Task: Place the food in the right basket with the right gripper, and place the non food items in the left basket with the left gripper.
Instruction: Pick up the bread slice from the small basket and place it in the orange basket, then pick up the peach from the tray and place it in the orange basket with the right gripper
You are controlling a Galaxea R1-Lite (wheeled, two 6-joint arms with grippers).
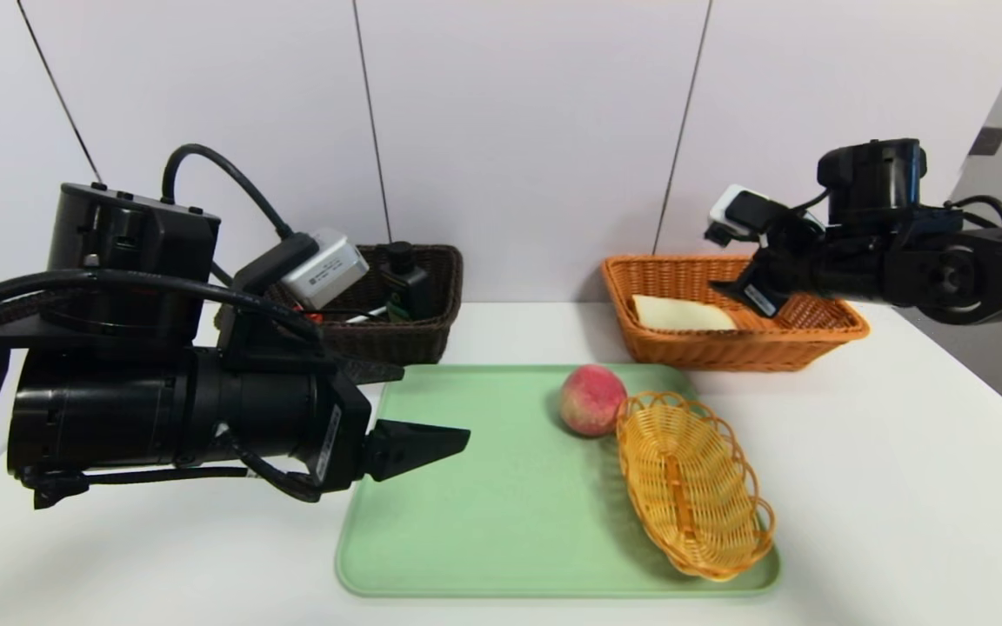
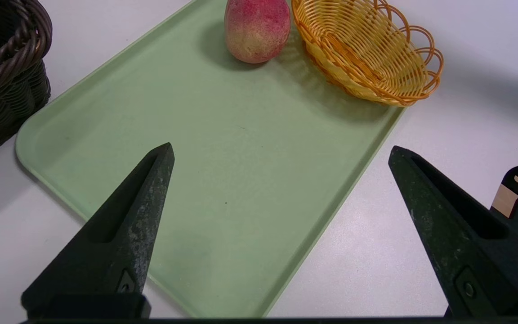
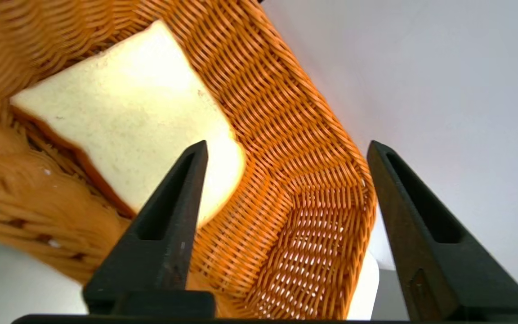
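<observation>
1. Nearest, the left pincer (image 1: 437, 402) hung over the green tray (image 1: 484, 522), wide open, empty.
2. The bread slice (image 3: 128, 112) lay in the orange basket (image 1: 710, 354).
3. Over that basket, the right pincer (image 3: 287, 141) stood wide open, empty.
4. The peach (image 1: 592, 400) sat on the tray beside the yellow dish (image 1: 705, 487).

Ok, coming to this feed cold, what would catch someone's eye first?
Probably the peach, the one pink-red spot on the pale green tray, right by the yellow dish. Next, the big black left end effector, open over the tray's left side. Then the orange basket at the back right, with bread inside and the open right end effector above.
</observation>
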